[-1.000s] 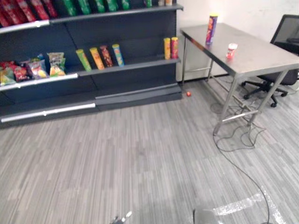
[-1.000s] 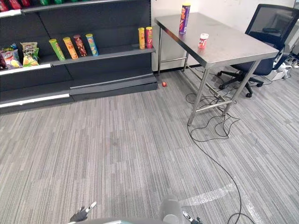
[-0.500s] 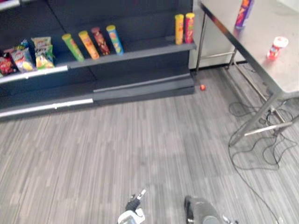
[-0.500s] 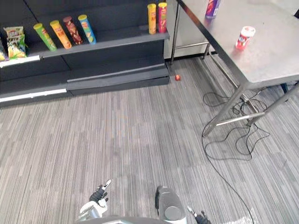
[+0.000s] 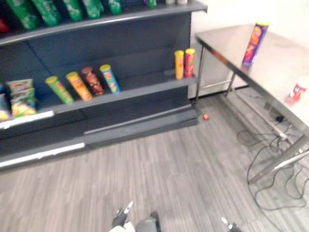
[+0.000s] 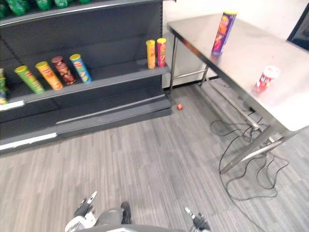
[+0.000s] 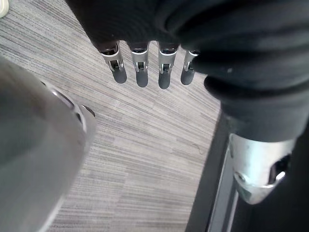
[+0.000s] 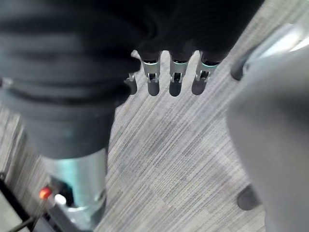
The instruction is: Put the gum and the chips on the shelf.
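Observation:
A tall purple chips tube (image 6: 223, 31) stands upright on the steel table (image 6: 241, 58) at the right. Nearer on the same table stands the gum, a small white and red tub (image 6: 267, 77). The dark shelf unit (image 6: 106, 77) fills the back left. My left hand (image 6: 84, 210) and right hand (image 6: 195, 222) hang low at the bottom edge, far from the table and the shelf. The wrist views show the left hand's fingers (image 7: 140, 72) and the right hand's fingers (image 8: 175, 77) straight over the carpet, holding nothing.
Several chip tubes (image 6: 50, 75) lean on the middle shelf; a yellow and a red tube (image 6: 156, 52) stand at its right end. Snack bags (image 5: 19, 99) lie further left and green cans (image 5: 48, 9) above. A small red object (image 6: 179, 106) lies on the carpet.
The whole picture has shifted, so the camera has moved: the shelf and table now look larger and sit lower in view. Both hands still hang low and open.

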Robot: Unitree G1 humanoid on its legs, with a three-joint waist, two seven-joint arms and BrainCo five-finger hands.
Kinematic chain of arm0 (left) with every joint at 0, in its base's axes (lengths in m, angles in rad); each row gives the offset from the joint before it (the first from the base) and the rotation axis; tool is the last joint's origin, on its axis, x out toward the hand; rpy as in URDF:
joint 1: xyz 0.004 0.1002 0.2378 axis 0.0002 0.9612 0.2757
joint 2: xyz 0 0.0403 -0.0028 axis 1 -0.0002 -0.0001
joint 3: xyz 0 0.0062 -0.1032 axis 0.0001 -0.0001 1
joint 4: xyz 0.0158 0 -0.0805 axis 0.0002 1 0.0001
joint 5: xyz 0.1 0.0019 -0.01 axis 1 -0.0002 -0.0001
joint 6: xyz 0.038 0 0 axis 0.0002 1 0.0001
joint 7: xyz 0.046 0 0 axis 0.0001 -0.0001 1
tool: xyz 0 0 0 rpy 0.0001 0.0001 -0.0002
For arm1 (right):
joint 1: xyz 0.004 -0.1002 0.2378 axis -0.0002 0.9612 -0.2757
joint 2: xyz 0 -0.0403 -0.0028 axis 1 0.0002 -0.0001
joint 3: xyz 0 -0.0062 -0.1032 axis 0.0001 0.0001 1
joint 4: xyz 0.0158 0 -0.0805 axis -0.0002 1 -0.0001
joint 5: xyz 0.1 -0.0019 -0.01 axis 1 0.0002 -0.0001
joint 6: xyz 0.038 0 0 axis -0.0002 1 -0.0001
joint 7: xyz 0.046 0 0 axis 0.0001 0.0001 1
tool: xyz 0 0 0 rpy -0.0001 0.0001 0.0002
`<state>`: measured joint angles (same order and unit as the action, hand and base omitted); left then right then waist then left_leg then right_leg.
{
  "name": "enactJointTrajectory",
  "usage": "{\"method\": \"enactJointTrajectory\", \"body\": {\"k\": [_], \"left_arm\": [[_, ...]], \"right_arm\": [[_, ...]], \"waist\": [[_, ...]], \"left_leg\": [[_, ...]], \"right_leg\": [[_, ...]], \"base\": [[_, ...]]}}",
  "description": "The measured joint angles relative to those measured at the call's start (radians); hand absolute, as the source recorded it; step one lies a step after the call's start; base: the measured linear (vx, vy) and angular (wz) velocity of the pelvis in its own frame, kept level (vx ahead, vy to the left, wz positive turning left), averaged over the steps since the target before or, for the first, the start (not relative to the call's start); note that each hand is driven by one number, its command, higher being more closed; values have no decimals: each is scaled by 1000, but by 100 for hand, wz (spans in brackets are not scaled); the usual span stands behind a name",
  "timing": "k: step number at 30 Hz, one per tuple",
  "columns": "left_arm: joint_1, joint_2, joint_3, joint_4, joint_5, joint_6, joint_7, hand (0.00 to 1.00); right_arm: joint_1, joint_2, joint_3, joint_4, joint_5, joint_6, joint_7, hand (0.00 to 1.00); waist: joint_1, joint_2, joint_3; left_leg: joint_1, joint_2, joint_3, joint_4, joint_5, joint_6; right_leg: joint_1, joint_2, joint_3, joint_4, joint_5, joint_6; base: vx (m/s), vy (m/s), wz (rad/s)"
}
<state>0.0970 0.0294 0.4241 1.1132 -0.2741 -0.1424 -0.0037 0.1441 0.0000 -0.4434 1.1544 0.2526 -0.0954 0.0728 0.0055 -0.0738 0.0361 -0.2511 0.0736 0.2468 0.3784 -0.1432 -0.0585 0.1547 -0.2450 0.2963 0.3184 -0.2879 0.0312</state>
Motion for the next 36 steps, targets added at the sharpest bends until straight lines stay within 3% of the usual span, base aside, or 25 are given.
{"method": "enactJointTrajectory", "body": {"k": [2,3,4,5,7,8,10,12,13,15,16,17,18,19,21,22,24,26,28,29,30,32,33,34,36], "left_arm": [[7,17,-4,17,-9,6,1,0],[13,21,-18,21,-8,10,1,0],[22,28,-54,31,-8,17,1,0],[22,35,-92,33,-8,21,1,0],[14,43,-146,31,-6,21,1,0],[12,42,-170,27,-4,20,3,0],[5,43,-197,24,-4,20,7,0],[-4,31,-211,26,-4,20,10,0],[-11,15,-213,35,-4,22,8,0],[-37,-4,-222,42,5,23,8,0],[-49,-7,-222,66,8,23,9,0],[-50,7,-220,71,12,23,8,0],[-63,11,-219,78,19,24,9,0],[-71,1,-221,67,27,16,-1,0],[-94,-8,-201,64,45,15,-3,0],[-94,-19,-181,65,53,16,-3,0],[-92,-26,-150,59,60,18,-4,0],[-91,-29,-123,59,61,21,-3,0],[-83,-27,-116,53,58,21,-1,0],[-76,-34,-94,35,36,19,1,0],[-66,-51,-66,27,17,15,0,0],[-60,-76,-25,24,9,10,1,0],[-54,-83,-13,14,2,7,0,0],[-52,-84,-8,11,2,2,0,0],[-51,-90,40,2,-8,-2,-1,0]], "right_arm": [[4,-11,-21,8,-17,2,1,0],[4,-15,-14,7,-17,1,2,0],[5,-24,7,8,-17,1,3,0],[6,-30,22,6,-17,2,3,0],[24,-38,33,3,-17,2,2,0],[28,-46,60,2,-15,2,1,0],[31,-54,74,2,-16,2,1,0],[34,-81,87,6,-17,2,1,0],[17,-100,87,8,-17,0,1,0],[-11,-126,85,-1,-17,0,1,0],[-12,-130,84,-3,-18,1,-1,0],[-10,-116,82,-2,-18,0,-1,0],[-11,-106,77,0,-18,-2,0,0],[-18,-109,59,4,-18,-2,-3,0],[-39,-99,55,5,-18,-1,-2,0],[-41,-98,49,4,-18,-3,-2,0],[-33,-91,49,3,-18,-5,0,0],[-27,-82,47,2,-18,-4,-1,0],[2,-60,34,1,-15,-4,0,0],[21,-61,26,-1,-9,-5,-1,0],[33,-69,16,-2,-7,-6,-1,0],[36,-88,4,-4,-7,-6,-2,0],[31,-100,-6,-4,-6,-5,-2,0],[27,-106,-5,-6,-6,-6,-1,0],[11,-117,-19,-17,-6,-6,-5,0]], "waist": [[-3,-7,-7],[-3,10,-2],[-16,33,-4],[-31,39,0],[-32,45,3],[-33,52,4],[-34,56,5],[-35,88,1],[-33,123,5],[-49,141,65],[-57,173,73],[-57,164,70],[-63,154,100],[-66,165,99],[-82,142,126],[-83,133,135],[-85,123,136],[-85,103,137],[-90,91,132],[-92,82,132],[-86,100,129],[-87,134,130],[-81,142,129],[-80,141,129],[-78,134,133]], "left_leg": [[95,-15,46,-16,-11,18],[133,-12,50,-38,-11,19],[207,-6,48,-96,-12,20],[264,-9,60,-122,-12,20],[333,-10,87,-134,-12,20],[375,-11,109,-156,-12,20],[430,-16,127,-199,-12,19],[444,4,125,-230,-11,16],[442,29,126,-229,-4,5],[466,60,132,-226,26,-1],[476,113,151,-219,9,-24],[477,110,158,-206,-7,-48],[491,110,137,-206,-38,-83],[483,104,109,-247,-46,-81],[495,58,105,-345,-22,-79],[508,50,135,-379,46,-74],[519,39,169,-369,57,-67],[534,16,185,-350,56,-67],[496,16,179,-228,55,-68],[429,35,176,-66,53,-68],[360,76,175,101,64,-62],[305,122,150,247,106,-58],[267,130,117,338,185,-59],[250,130,97,371,193,-59],[218,113,68,408,81,-44]], "right_leg": [[-69,19,85,193,174,44],[-101,40,105,266,239,73],[-169,90,134,422,258,114],[-230,126,120,531,256,114],[-316,127,17,591,212,104],[-368,94,-109,572,163,68],[-422,64,-287,431,131,35],[-379,89,-368,306,109,28],[-357,106,-390,257,115,19],[-464,126,-405,423,126,-14],[-438,199,-412,131,52,-16],[-393,208,-414,-89,162,-35],[-371,226,-423,-132,292,-45],[-382,244,-413,-134,304,-63],[-383,242,-401,-105,299,-69],[-382,245,-409,-77,291,-74],[-375,236,-416,-65,264,-66],[-371,208,-425,-35,180,-55],[-371,175,-428,0,135,-49],[-357,158,-429,0,120,-41],[-345,162,-426,-4,117,-43],[-327,187,-410,-3,105,-49],[-312,205,-373,-4,97,-60],[-304,211,-354,-9,95,-63],[-257,217,-283,-40,96,-66]], "base": [[619,340,-71],[511,245,-95],[362,153,-75],[302,115,-62],[302,76,-48],[268,34,-46],[288,-7,-32],[341,-36,-43],[380,-108,-68],[300,-191,-71],[233,-214,-65],[314,-261,-66],[237,-117,-57],[221,-87,-53],[150,-56,-38],[73,-41,-27],[35,-23,-20],[29,-33,-12],[40,-77,2],[91,-130,-6],[105,-114,-18],[110,-70,-44],[131,-45,-63],[196,-20,-78],[216,10,-67]]}}
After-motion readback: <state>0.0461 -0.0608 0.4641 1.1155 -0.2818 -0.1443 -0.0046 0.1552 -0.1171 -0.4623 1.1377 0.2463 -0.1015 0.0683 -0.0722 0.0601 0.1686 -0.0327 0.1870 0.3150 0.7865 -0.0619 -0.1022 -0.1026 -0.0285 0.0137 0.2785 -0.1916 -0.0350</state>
